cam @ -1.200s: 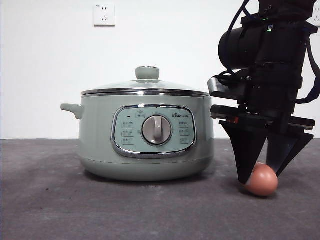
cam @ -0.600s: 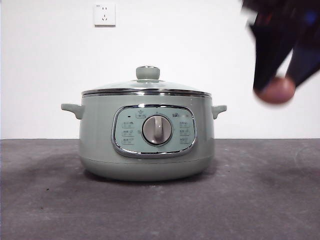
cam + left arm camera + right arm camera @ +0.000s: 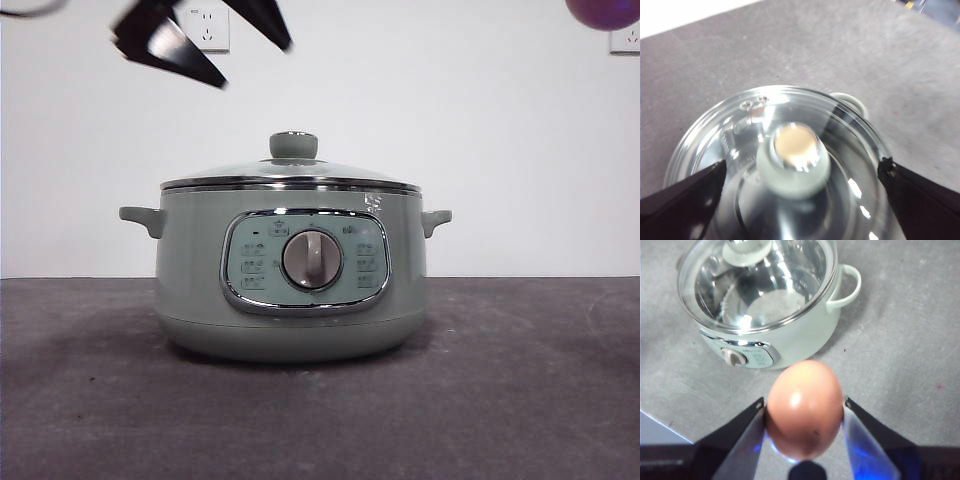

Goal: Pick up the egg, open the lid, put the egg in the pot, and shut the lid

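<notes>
Front view shows the pot [image 3: 290,275] standing on the grey worktop [image 3: 520,400] with the lid [image 3: 290,175] closed on it. The left gripper [image 3: 800,175] hangs above the lid, jaws spread wide on both sides of the green knob [image 3: 792,160], not touching it. The right gripper [image 3: 804,412] is raised high beside the pot, jaws pinching the egg [image 3: 804,407] between them; in the front view the egg appears only at the top corner. Picking up seems done; opening the lid is the step in hand. The risk is that the knob slips from the jaws if they close off-centre, because it is round and smooth. Also the egg may crack if squeezed harder, or drop while waiting.
</notes>
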Robot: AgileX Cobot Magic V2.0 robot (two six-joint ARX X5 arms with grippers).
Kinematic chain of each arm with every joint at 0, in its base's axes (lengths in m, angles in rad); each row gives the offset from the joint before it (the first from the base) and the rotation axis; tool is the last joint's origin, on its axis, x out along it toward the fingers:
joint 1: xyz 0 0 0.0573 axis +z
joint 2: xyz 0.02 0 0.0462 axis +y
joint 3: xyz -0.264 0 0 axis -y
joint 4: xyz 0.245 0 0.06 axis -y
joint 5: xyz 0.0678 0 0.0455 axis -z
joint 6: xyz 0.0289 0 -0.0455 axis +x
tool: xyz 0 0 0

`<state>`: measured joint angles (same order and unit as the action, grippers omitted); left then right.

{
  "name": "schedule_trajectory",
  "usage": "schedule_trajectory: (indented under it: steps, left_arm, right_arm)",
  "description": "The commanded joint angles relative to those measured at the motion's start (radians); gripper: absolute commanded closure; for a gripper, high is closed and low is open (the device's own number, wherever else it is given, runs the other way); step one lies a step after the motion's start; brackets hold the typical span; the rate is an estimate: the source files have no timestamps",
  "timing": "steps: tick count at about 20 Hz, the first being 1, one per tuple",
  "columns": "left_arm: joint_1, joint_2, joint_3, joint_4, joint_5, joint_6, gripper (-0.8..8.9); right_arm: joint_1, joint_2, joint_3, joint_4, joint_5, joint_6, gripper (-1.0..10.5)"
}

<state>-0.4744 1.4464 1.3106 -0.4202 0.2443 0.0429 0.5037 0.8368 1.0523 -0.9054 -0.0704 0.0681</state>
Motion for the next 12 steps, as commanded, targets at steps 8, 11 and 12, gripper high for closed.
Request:
schedule_trajectory:
  steps: [8,11,12]
  left_arm:
    - [-0.023,0.211,0.072,0.045,-0.008,0.013,1.54]
    - [-0.035,0.234,0.071,0.042,-0.009,0.014,1.55]
    - [-0.037,0.243,0.071,0.040,-0.012,0.014,1.57]
  right_arm:
    - [0.001,-0.006,-0.004,0.006,0.003,0.014,9.6]
    - [0.000,-0.006,-0.004,0.007,0.028,0.014,9.6]
    - [0.001,-0.006,-0.004,0.007,0.028,0.014,9.6]
